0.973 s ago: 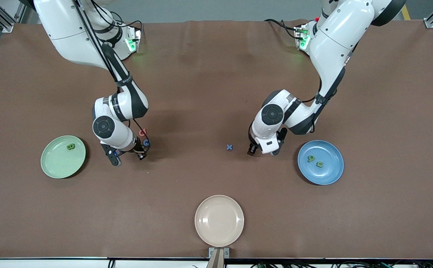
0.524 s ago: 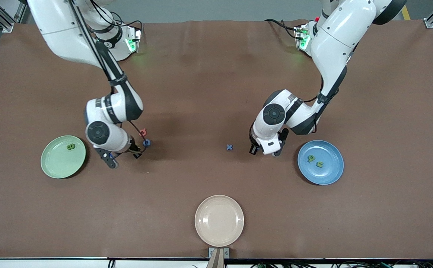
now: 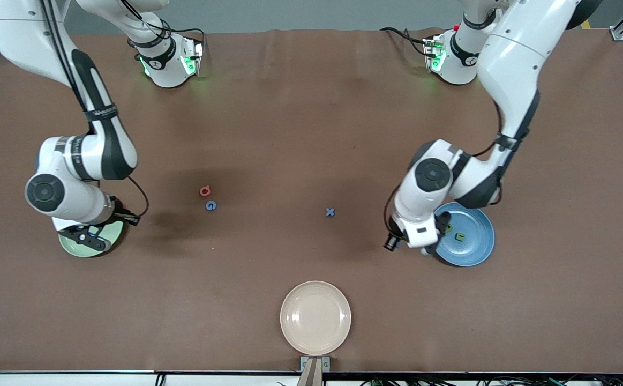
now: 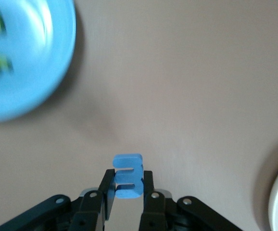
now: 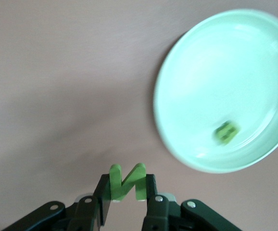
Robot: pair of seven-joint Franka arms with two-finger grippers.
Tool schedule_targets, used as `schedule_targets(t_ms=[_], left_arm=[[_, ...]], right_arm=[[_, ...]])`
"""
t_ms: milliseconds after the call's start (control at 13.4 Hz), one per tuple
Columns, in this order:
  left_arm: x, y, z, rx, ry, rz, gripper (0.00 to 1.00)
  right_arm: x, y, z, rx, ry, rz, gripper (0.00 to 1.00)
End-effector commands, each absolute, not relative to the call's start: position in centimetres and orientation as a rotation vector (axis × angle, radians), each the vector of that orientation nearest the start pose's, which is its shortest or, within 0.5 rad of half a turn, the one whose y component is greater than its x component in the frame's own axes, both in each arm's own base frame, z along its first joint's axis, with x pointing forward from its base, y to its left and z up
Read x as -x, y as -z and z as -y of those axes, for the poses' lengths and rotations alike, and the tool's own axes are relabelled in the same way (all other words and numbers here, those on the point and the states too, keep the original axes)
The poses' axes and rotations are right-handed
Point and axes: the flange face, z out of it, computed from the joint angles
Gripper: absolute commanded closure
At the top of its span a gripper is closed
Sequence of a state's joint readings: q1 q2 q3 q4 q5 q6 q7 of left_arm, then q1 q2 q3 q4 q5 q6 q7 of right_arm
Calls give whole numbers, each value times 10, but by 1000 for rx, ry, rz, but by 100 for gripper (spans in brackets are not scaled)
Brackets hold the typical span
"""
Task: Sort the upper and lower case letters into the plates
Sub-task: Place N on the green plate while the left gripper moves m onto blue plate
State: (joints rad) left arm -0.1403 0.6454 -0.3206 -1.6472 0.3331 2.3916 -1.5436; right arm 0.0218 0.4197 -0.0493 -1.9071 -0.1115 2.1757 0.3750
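Left gripper (image 4: 127, 192) pinches a blue letter (image 4: 127, 175) by its side edges near the blue plate (image 4: 28, 62), right gripper (image 5: 125, 195) likewise a green letter (image 5: 125, 182) beside the mint plate (image 5: 225, 91); both letters appear light, rigid and easily dislodged.

Your left gripper (image 4: 128, 192) hangs beside the medium blue round plate (image 4: 28, 86); your right gripper (image 5: 127, 195) beside the pale mint green round plate (image 5: 187, 154).
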Motion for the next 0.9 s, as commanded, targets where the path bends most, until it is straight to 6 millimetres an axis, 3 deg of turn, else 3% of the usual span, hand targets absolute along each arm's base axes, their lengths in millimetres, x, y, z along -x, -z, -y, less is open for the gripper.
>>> schedule_targets(t_ms=[0,299,449,599,674,824], left_arm=[[-657,-269,234,2921,193,1204,100],[-665,-258,164,2912,73,969,100],[-662,-245,133,2920,8,854,100],[-657,-232,110,2920,-38,812,99],[-656,-229,103,2917,-47,816,96],[-648,-219,95,2905,-79,819,83]], right_arm=[[-608,-263,59,3239,-181,-357,82],[-611,-223,112,3234,-97,-238,81],[-610,-205,119,3229,-86,-235,81],[-609,-200,120,3228,-93,-237,76],[-609,-200,118,3228,-98,-232,67],[-610,-200,113,3229,-105,-215,10]])
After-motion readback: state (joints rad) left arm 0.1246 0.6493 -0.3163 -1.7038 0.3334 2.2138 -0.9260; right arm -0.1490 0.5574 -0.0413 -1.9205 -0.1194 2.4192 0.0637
